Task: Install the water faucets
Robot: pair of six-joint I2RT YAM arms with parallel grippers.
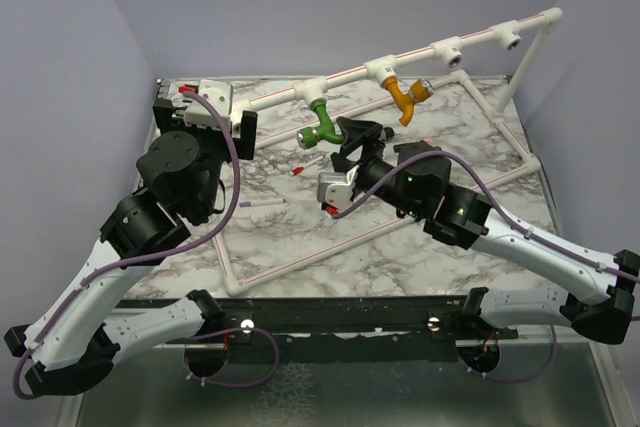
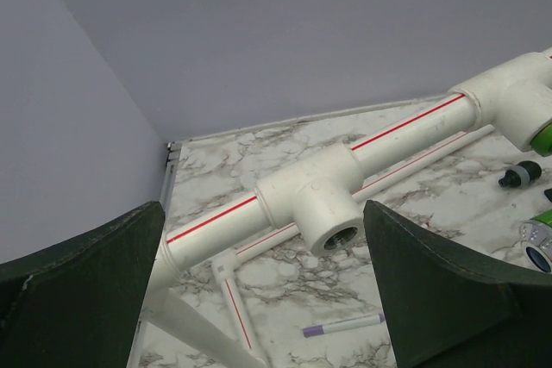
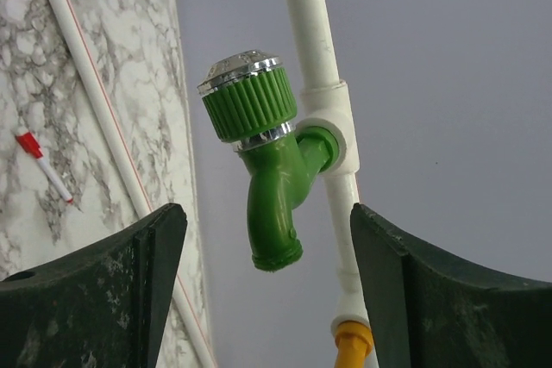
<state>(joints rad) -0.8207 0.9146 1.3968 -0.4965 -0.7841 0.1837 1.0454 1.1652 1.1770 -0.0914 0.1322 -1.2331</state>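
Green faucet (image 3: pixel 274 187) and orange faucet (image 1: pixel 408 95) sit in pipe frame (image 1: pixel 280 97) sockets.

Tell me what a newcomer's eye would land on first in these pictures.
The bright green faucet stands out first, seated in a T-socket of the white pipe frame, with the right gripper open and its fingers on either side of it. Further along the same rail hangs the mustard-orange faucet. Both colours pop against the grey-veined marbled table.
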